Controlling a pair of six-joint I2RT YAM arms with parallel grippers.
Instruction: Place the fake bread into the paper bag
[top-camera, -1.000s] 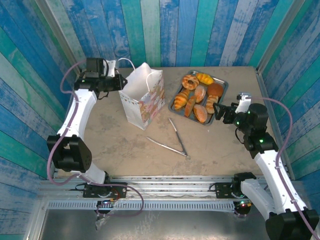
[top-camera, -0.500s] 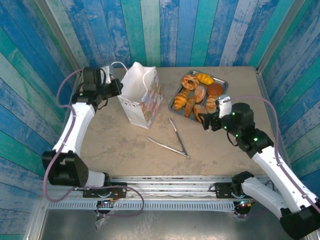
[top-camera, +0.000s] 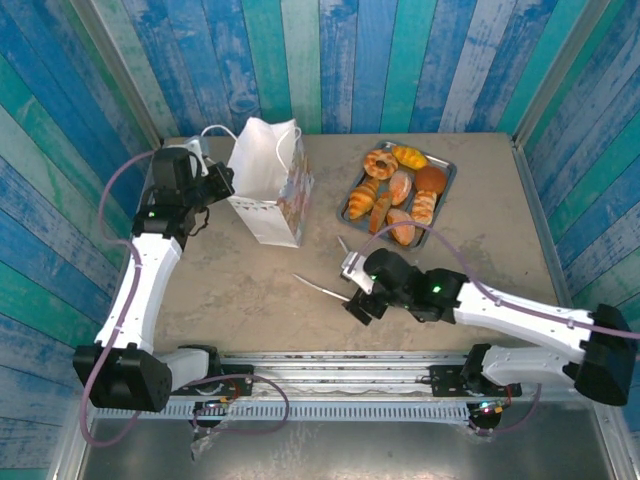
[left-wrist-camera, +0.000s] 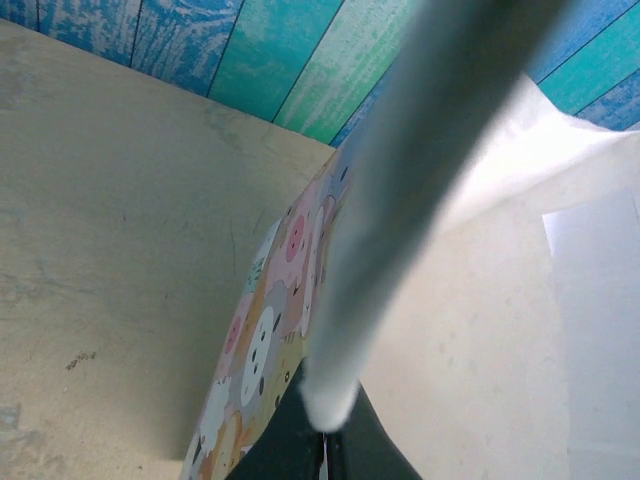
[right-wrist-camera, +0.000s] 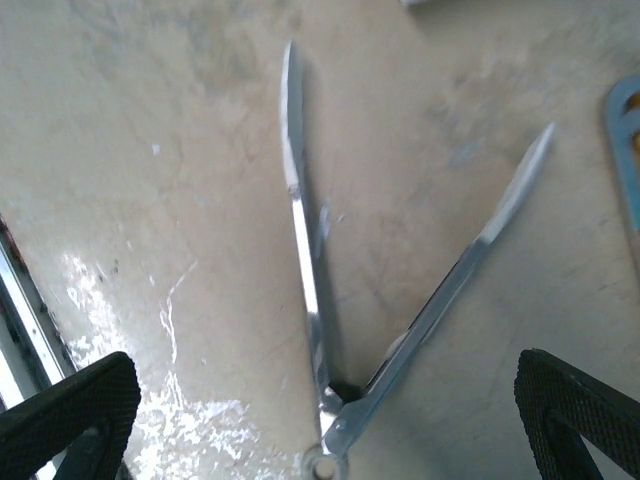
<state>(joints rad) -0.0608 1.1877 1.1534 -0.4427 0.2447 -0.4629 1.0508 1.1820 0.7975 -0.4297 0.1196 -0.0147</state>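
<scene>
Left tool (top-camera: 218, 182) is pinching the bag (top-camera: 270, 205) rim; right tool (top-camera: 358, 300), jaws wide, is hovering over tongs (right-wrist-camera: 305, 300) near the bag. Seemingly all bread (top-camera: 398, 195) is lying right of the bag, unbagged.

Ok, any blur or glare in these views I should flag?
Left wrist: the pinched edge of the paper bag is a blurred grey band close to the lens; its printed side is sharper. Right wrist: tongs fairly sharp, glare on the table at lower left, dark fingers soft in the bottom corners. Top external: even light, sharp.
</scene>
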